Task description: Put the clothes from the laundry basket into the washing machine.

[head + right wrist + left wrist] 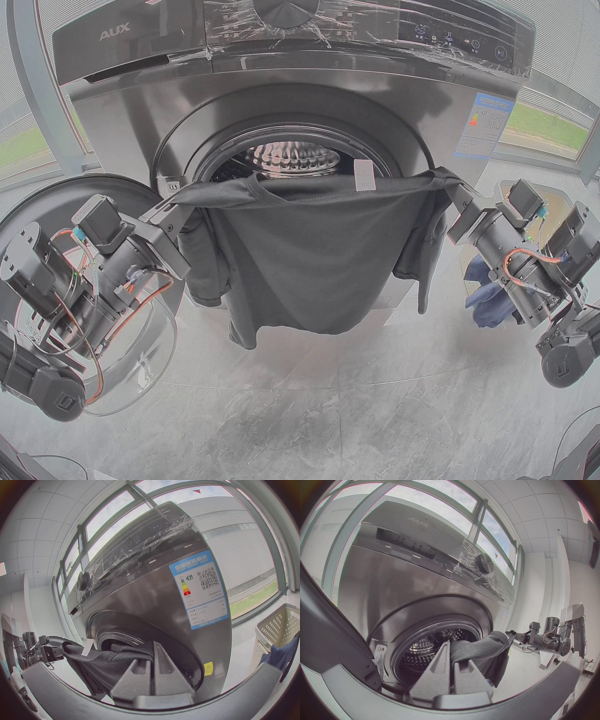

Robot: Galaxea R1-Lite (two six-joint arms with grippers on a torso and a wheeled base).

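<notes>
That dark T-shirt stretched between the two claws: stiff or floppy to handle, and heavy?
Probably floppy: the dark T-shirt sags in folds below the left gripper and right gripper, which pinch its top edge. Likely light, since two small pinches carry it. Its dangling sleeves might catch on the drum opening.

I record: T-shirt [312, 262] plain charcoal, neck tag [364, 175] white; washing machine [125, 119] dark metallic grey, label [484, 127] blue-bordered; laundry basket [278, 625] beige, perforated; garment [490, 297] in it navy; floor [312, 406] grey, marbled.
</notes>
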